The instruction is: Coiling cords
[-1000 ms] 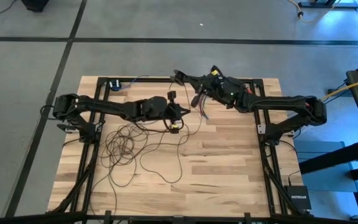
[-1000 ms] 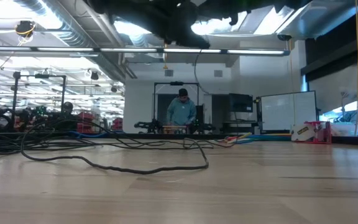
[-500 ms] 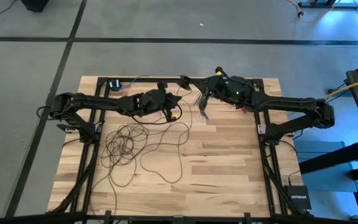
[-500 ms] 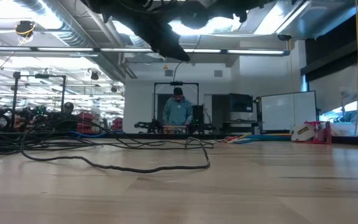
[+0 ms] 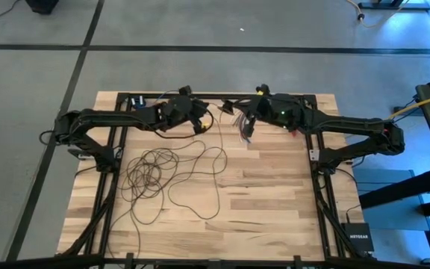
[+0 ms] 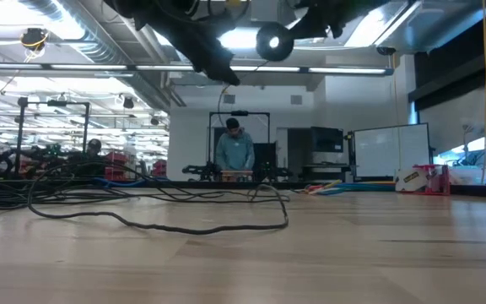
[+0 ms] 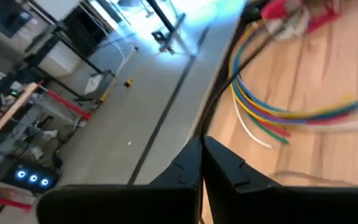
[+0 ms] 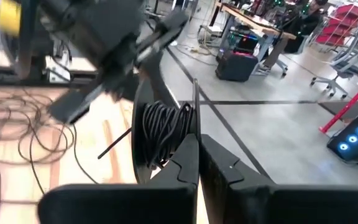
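Observation:
The cords' loose loops (image 5: 154,168) lie on the wooden table (image 5: 275,194) at centre left, and one strand rises to my left gripper (image 5: 201,121), which is shut on it near the far edge. A wound-up black coil of the cord (image 8: 163,132) sits at my right gripper (image 5: 234,110), which is shut (image 8: 197,146) and faces the left gripper across a small gap. In the low view the loops (image 6: 159,221) rest on the tabletop while both arms hang above. My left gripper pinches a single dark strand of the cord (image 7: 211,118) at its fingertips; the strand runs on straight past them, clear of the table. My right gripper is shut with the thin rim of the cord's spool between its fingertips. The coil sits just beyond the fingers, lifted clear; the fingers hide the place of contact.
A short bundle of multicoloured wires (image 5: 242,128) lies on the table under the right gripper, also seen as the coloured wires (image 7: 278,115) in the left wrist view. A small blue-black device (image 5: 137,101) sits at the far left corner. A person (image 6: 233,152) stands beyond the table.
My left gripper has swung toward the table's far edge and a little left, tipping up toward level, drawing its strand with it. My right gripper has drawn back slightly toward the right and turned. The loops on the table have stayed in place.

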Controlling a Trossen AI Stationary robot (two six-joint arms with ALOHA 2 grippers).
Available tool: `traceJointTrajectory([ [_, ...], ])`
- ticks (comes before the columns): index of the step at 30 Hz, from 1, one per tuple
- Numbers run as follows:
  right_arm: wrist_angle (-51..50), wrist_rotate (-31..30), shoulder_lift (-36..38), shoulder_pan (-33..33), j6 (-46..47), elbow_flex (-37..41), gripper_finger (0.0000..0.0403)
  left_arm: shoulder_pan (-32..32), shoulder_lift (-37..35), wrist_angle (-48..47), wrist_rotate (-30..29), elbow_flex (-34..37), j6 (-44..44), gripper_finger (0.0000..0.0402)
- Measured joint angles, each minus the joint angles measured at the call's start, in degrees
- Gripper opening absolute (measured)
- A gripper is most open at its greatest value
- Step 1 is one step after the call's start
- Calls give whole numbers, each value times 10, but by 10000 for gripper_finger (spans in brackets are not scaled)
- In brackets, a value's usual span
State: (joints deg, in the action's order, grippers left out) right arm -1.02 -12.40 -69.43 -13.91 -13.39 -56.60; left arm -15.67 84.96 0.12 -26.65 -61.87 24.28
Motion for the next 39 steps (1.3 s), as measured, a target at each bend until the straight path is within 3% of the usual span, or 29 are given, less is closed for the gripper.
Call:
traceJointTrajectory([
  [6, -27, -17, -3, 0, -19, 0, 6, 10, -29, 37, 5, 0, -34, 1],
  [13, -28, -54, -34, 0, -32, 0, 6, 35, -45, 77, 76, 0, -84, 1],
  [21, -5, -66, -57, 0, -36, 0, 6, 56, -44, 93, 80, 0, -119, 1],
  [29, 50, -66, -58, 0, -19, 0, 6, 62, -8, 123, 146, 0, -169, 1],
  [39, 82, -64, -58, 0, -12, 1, 6, 67, 52, 244, 148, 0, -166, 1],
])
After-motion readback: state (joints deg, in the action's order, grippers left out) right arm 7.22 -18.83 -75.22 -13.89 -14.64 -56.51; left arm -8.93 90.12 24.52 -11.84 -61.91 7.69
